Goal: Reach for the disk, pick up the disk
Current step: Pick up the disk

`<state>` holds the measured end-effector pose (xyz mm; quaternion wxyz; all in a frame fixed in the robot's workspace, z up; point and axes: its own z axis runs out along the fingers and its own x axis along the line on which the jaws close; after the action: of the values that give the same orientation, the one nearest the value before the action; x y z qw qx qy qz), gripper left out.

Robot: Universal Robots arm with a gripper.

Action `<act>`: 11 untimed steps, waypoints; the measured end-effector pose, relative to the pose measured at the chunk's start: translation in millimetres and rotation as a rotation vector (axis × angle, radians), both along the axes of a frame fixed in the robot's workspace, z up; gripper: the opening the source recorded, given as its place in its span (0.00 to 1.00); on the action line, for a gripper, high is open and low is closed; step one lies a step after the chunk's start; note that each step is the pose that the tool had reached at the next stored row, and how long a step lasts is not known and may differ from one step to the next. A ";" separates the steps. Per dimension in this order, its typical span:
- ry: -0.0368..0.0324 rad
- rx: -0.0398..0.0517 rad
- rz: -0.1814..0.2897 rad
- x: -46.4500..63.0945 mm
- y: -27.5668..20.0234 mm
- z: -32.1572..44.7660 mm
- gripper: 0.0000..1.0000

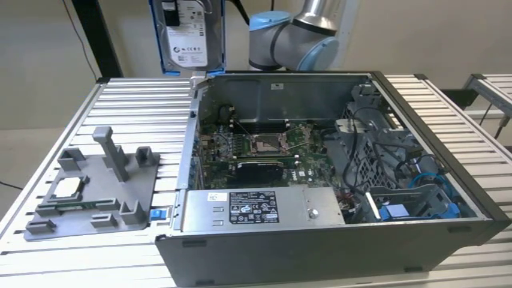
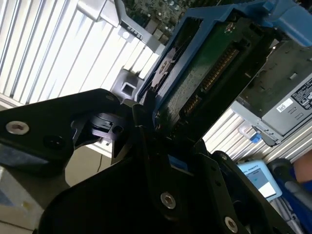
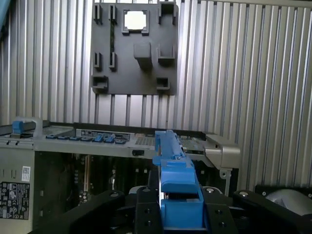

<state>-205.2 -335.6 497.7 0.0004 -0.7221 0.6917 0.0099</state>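
Hanging upright in mid-air, long axis vertical, the disk (image 1: pixel 190 36) grasped by the gripper (image 3: pixel 179 208)

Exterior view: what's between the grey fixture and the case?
Mostly bare table slats. One small blue piece sits in the gap by the fixture's corner, close to the case. This shows in the exterior view.

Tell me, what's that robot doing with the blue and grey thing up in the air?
The robot arm's claw is clamped on the disk, a grey hard drive in blue rails. The disk hangs upright in the air, off the ribbed metal table, near the far corner of the open computer case. A grey tray with a small chip sits at the exterior view's left.
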 end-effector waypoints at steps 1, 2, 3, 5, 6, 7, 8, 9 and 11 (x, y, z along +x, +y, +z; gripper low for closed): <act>-0.0001 0.0001 0.000 1.7 0.0 0.0 0.00; -0.0001 0.0000 0.000 3.4 0.0 0.0 0.00; 0.0000 0.0001 0.000 4.8 0.0 0.0 0.00; 0.0000 0.0000 0.000 5.7 0.0 0.0 0.00; 0.0000 0.0000 0.000 5.6 0.0 0.0 0.00; 0.0000 0.0000 0.000 5.7 0.0 0.0 0.00; -0.0001 0.0001 0.000 5.7 0.0 0.0 0.00; -0.0001 0.0001 0.000 5.8 0.0 0.0 0.00; 0.0000 0.0000 0.000 5.9 0.0 0.0 0.00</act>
<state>-199.3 -335.6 497.7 0.0003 -0.7221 0.6917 0.0099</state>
